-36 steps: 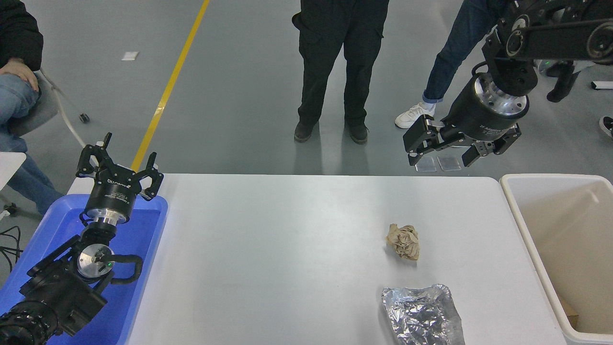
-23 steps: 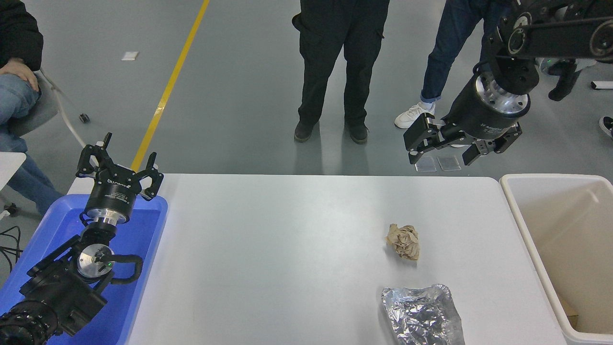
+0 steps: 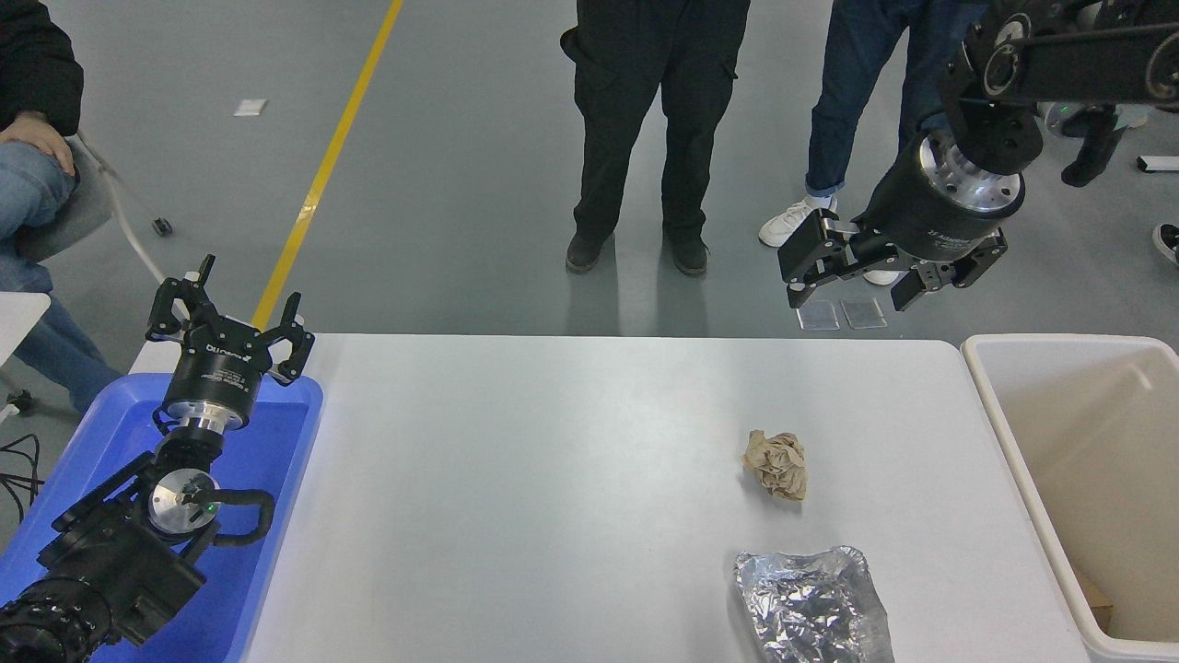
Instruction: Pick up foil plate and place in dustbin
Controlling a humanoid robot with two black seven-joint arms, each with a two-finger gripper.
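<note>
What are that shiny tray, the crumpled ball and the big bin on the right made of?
The foil plate looks like thin aluminium foil: mirror-bright silver, creased all over. The paper ball seems to be brown paper: matte tan, with sharp crumpled folds. The dustbin is probably moulded plastic: smooth cream-white, with a thick rounded rim.

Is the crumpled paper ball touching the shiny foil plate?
Apart. The head view shows bare white table between the paper ball and the foil plate.

Silver foil plate point(image 3: 812, 603), tan paper ball point(image 3: 776, 463), cream dustbin point(image 3: 990, 387), blue tray point(image 3: 276, 460).
</note>
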